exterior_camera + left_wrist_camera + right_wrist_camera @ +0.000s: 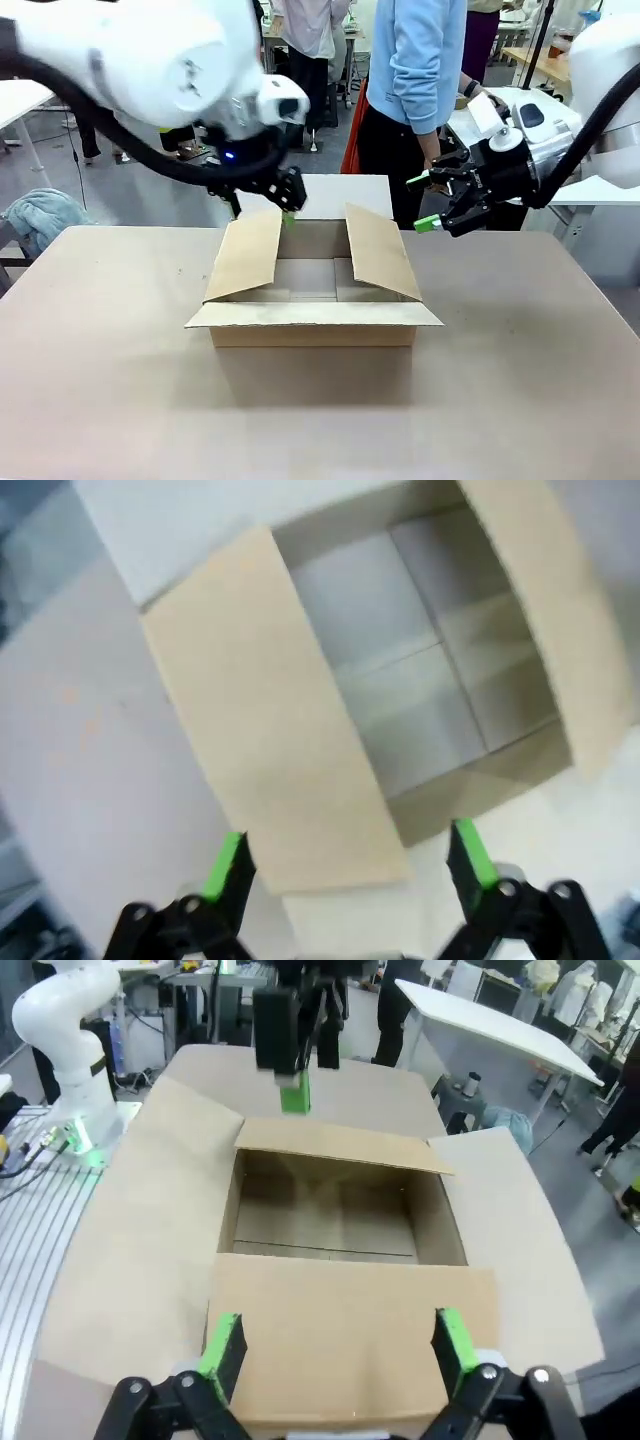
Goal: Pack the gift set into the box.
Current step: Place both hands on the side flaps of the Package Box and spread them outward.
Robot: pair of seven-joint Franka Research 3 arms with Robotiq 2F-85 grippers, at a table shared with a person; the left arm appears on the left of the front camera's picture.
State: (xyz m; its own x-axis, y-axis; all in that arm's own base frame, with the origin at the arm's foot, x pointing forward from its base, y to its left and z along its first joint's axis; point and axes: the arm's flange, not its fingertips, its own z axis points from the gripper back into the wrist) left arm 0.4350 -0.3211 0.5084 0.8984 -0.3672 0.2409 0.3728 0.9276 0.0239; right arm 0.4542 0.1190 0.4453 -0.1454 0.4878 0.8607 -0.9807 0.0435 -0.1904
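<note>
The box [312,336], a brown cardboard carton, stands open in the middle of the table with its flaps spread and nothing showing inside. My left gripper [286,200] hovers open at the rear top corner of the box's left flap [262,730]. That flap lies below its spread fingertips [228,865]. My right gripper [425,202] hangs open in the air just right of the box's far right corner. In the right wrist view, its fingers [226,1350] straddle the right flap [340,1300] from above. The gift set is out of view.
A person in a light blue top [415,60] stands at the far side of the table. Bare tabletop [110,400] surrounds the box. A blue-grey cloth [38,218] lies off the table's left edge.
</note>
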